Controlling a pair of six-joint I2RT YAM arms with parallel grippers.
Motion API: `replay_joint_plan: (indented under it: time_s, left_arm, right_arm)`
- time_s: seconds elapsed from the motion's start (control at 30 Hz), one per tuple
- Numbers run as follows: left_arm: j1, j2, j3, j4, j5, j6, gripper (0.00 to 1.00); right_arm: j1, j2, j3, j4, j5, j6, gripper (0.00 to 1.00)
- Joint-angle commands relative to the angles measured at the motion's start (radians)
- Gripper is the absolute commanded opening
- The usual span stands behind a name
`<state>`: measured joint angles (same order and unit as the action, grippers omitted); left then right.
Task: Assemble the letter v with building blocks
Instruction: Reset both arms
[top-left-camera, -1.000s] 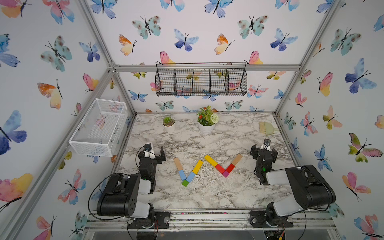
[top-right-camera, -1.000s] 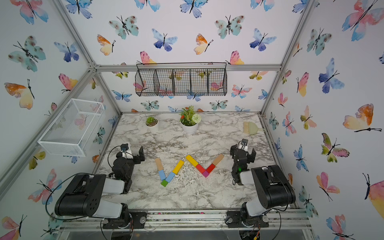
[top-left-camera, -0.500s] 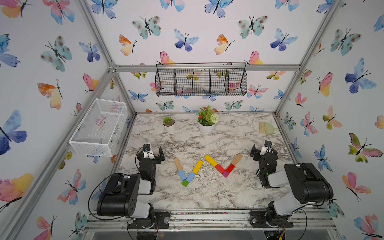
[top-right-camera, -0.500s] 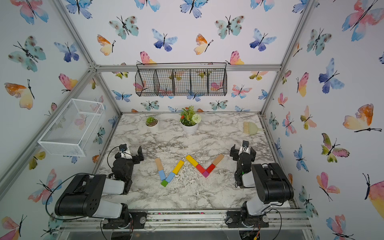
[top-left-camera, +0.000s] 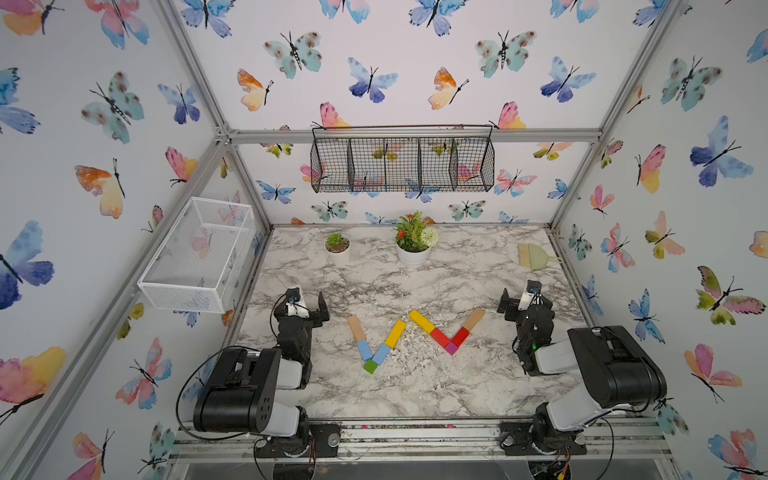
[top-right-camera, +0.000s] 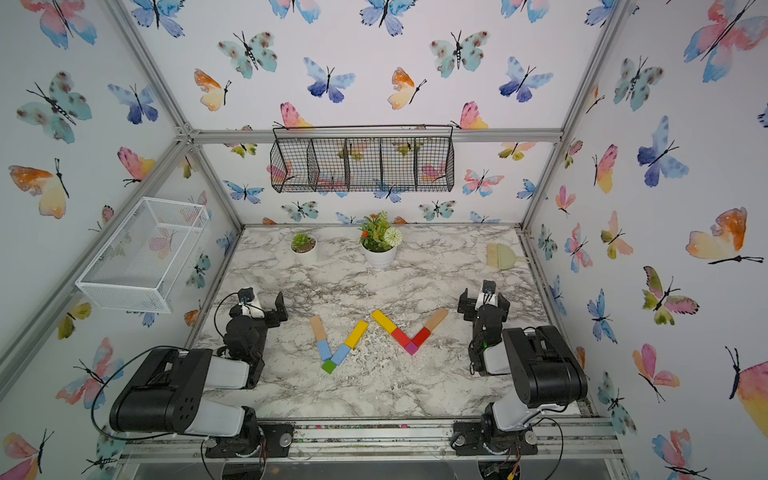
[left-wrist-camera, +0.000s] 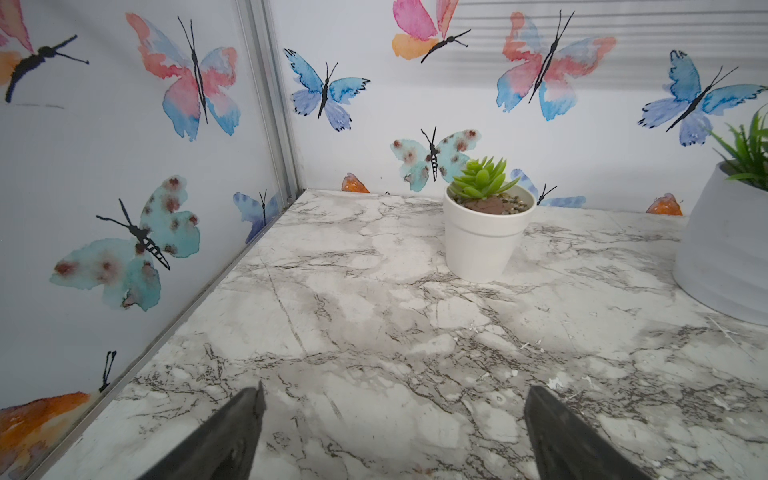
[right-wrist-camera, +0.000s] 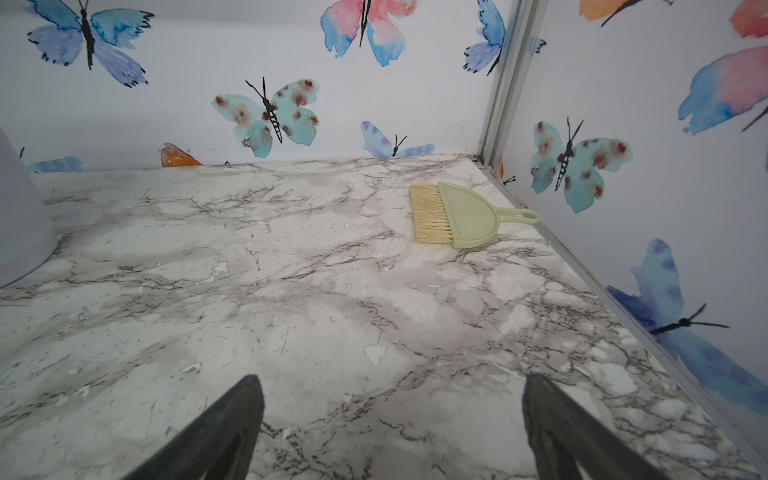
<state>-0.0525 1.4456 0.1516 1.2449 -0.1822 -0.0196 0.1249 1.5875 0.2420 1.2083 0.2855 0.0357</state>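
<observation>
Two V shapes of building blocks lie flat on the marble table (top-left-camera: 415, 386) in both top views. The left letter v has a tan bar (top-left-camera: 356, 327), two light blue bars and a yellow bar (top-left-camera: 395, 334) meeting at a green cube (top-left-camera: 370, 366). The right one has a yellow bar (top-left-camera: 422, 321), two red bars and a tan bar (top-left-camera: 473, 319) meeting at a magenta cube (top-left-camera: 451, 348). My left gripper (top-left-camera: 306, 300) (left-wrist-camera: 395, 388) stands open and empty, left of the blocks. My right gripper (top-left-camera: 519, 297) (right-wrist-camera: 392, 378) stands open and empty, right of them. Neither wrist view shows any block.
A small succulent pot (top-left-camera: 337, 248) (left-wrist-camera: 484, 237) and a flower pot (top-left-camera: 412, 251) stand at the back. A green hand brush (top-left-camera: 536, 257) (right-wrist-camera: 457, 216) lies at the back right. A white mesh basket (top-left-camera: 199, 253) hangs on the left wall, a black wire basket (top-left-camera: 401, 164) on the back wall.
The right arm has folded back a little, its gripper shifting slightly toward the right wall. The left arm and the blocks have not moved.
</observation>
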Motion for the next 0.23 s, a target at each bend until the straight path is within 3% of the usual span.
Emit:
replay_joint_plan:
  time_s: [0.0, 0.2]
  left_arm:
    - [-0.002, 0.008, -0.002, 0.024, -0.016, -0.005, 0.98]
    - [-0.003, 0.007, -0.001, 0.024, -0.015, -0.006, 0.98]
  right_arm:
    - [-0.004, -0.006, 0.010, 0.000, -0.017, 0.001, 0.98]
    - [-0.005, -0.005, 0.014, -0.007, -0.023, 0.001, 0.98]
